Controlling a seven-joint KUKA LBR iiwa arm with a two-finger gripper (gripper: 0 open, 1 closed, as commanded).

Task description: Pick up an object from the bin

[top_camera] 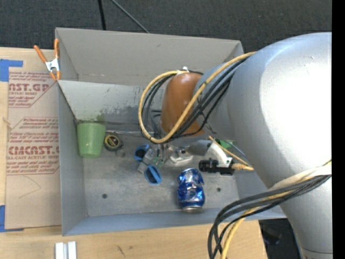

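The jaws sit low at the middle of the bin (pixel 118 198), under the orange cover (pixel 180 101), just over a blue clip (pixel 153 174). I cannot tell whether they are open or closed. A crushed blue can (pixel 191 188) lies near the clip, to its right, and a green cup (pixel 90 138) lies by the left wall.

Dark carpet-like floor (pixel 226 7) across the top, thin black rod (pixel 101 7) slanting over it. Tan surface (pixel 140 244) along the bottom edge. Light even, shadows soft.
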